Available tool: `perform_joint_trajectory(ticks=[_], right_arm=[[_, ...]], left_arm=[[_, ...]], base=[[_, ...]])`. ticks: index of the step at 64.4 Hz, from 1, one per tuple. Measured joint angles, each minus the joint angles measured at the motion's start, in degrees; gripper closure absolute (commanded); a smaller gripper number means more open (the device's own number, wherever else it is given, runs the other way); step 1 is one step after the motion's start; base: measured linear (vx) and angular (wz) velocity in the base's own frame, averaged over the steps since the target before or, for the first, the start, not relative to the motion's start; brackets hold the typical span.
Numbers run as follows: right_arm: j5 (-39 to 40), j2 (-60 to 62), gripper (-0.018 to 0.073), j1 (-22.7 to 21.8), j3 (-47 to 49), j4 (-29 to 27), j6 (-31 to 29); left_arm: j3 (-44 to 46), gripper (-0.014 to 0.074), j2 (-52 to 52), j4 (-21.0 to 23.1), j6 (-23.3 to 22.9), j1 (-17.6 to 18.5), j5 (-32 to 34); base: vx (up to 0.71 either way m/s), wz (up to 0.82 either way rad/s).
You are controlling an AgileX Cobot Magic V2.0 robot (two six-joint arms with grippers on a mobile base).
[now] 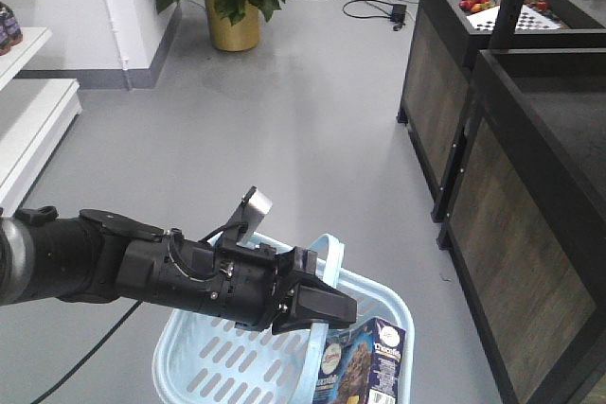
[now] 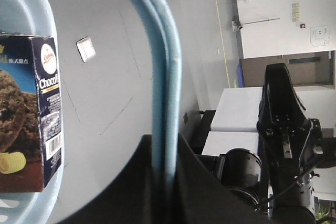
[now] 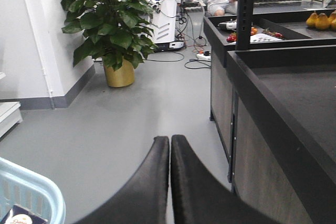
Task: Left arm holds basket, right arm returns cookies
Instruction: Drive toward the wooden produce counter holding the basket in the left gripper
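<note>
Exterior front-facing view: our left gripper (image 1: 327, 314) is clenched on the pale handle (image 1: 327, 248) of the basket (image 1: 185, 352), which hangs above the grey floor. The left wrist view agrees, with the handle (image 2: 168, 77) running down into the dark jaws. So we judge the holding half of the job to be in place.

The returning half does not look started. The cookies (image 1: 365, 361) stand inside the basket at its right-hand end, leaning a little, the box top staying below the rim. In the left wrist view the box (image 2: 26, 114) sits against the basket wall (image 2: 44, 3), barcode side toward the camera.

Our right gripper (image 3: 169, 140) has its two fingers pressed together with nothing between them. It points out over the floor beside the dark counter (image 3: 294, 93). From its camera, the basket rim (image 3: 31, 182) and a sliver of the box (image 3: 18, 217) show in the low left corner, so the cookies lie below and to the left of that gripper, apart from it. We reckon it must open, swing down-left and take the box.
</note>
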State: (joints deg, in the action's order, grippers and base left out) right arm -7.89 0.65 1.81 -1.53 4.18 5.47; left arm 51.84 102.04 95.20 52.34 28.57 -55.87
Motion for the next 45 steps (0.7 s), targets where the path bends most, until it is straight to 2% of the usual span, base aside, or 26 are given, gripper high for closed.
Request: perform_joint_trajectory(ticks=[24,45], right_arm=[[0.0,0.0,0.0568,0.0,0.0,0.0,0.0],[0.0,0.0,0.0568,0.0,0.0,0.0,0.0]], left_arm=[[0.0,0.0603,0.0,0.0,0.0,0.0,0.0],[0.0,0.0603,0.0,0.0,0.0,0.0,0.0]], base=[[0.12,-0.09],[0.17,0.07]])
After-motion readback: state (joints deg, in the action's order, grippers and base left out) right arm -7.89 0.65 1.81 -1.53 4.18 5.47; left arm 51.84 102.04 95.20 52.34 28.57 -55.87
